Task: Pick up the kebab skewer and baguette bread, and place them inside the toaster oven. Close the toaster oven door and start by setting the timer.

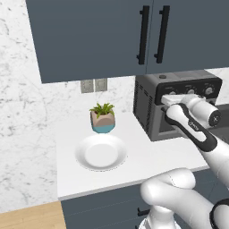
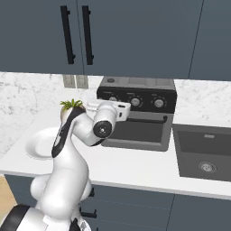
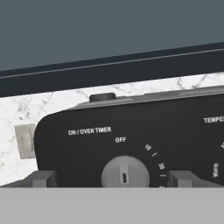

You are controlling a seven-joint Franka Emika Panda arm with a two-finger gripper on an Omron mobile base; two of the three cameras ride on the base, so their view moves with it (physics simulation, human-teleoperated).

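Step in hand, as judged: setting the timer. The boxy black and dark-grey toaster oven (image 2: 136,115) stands at the back of the white countertop (image 1: 147,156), toward its right end beside the dark sink (image 2: 205,153). Its flat drop-down glass-windowed door (image 2: 135,131) sits upright against the front, so it reads as shut. Skewer and baguette are not to be made out through the glass; the round white plate (image 1: 100,153) near the counter's left front is bare.

The two-finger gripper (image 3: 113,178) has its jaws spread wide, holding nothing, with one dark fingertip (image 3: 41,178) on each side of the round grey timer knob (image 3: 124,171) at the left of the control panel. The knob's marker points up at OFF. Whether the tips touch the panel cannot be told.

Next move, as judged: advance slightly, close the jaws on the knob, rotate clockwise toward the minute marks. Risk: slipping on the smooth round knob.
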